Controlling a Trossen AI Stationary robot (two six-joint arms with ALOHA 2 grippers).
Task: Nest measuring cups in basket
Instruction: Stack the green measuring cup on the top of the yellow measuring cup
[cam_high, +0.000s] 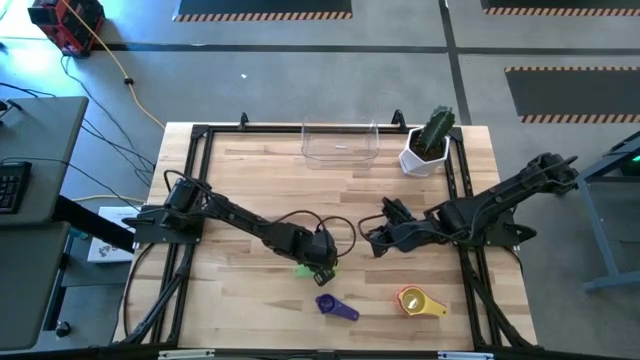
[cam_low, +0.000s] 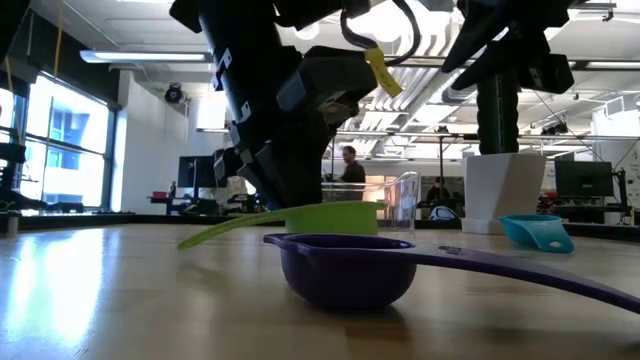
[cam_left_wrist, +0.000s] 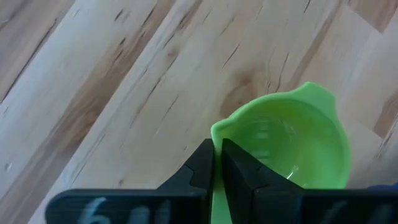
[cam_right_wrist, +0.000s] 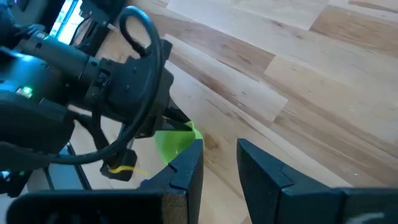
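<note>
My left gripper (cam_high: 322, 264) is shut on the green cup (cam_high: 304, 270), near the table's middle. In the low view the green cup (cam_low: 325, 216) stands behind the purple cup (cam_low: 350, 266), which lies on the table near the front edge (cam_high: 335, 307). A yellow cup (cam_high: 415, 301) nested inside an orange-red one sits right of the purple one. A teal cup (cam_low: 536, 231) shows only in the low view. My right gripper (cam_high: 373, 239) hovers open to the right of the green cup. The clear basket (cam_high: 340, 143) stands at the far edge. No blue cup shows. My left gripper pinches the green cup between its two fingers (cam_left_wrist: 239, 177) where the handle joins the bowl's rim (cam_left_wrist: 216, 132), coming from above. The bowl (cam_left_wrist: 292, 143) sits open side up beyond the fingertips. Whether the cup rests on the table I cannot tell.
A white pot with a green cactus (cam_high: 428, 146) stands just right of the basket. Black frame rails (cam_high: 190, 190) run along the table's left and right sides. Bare wood lies between the grippers and the basket. A person shows in the room far behind (cam_low: 350, 165).
</note>
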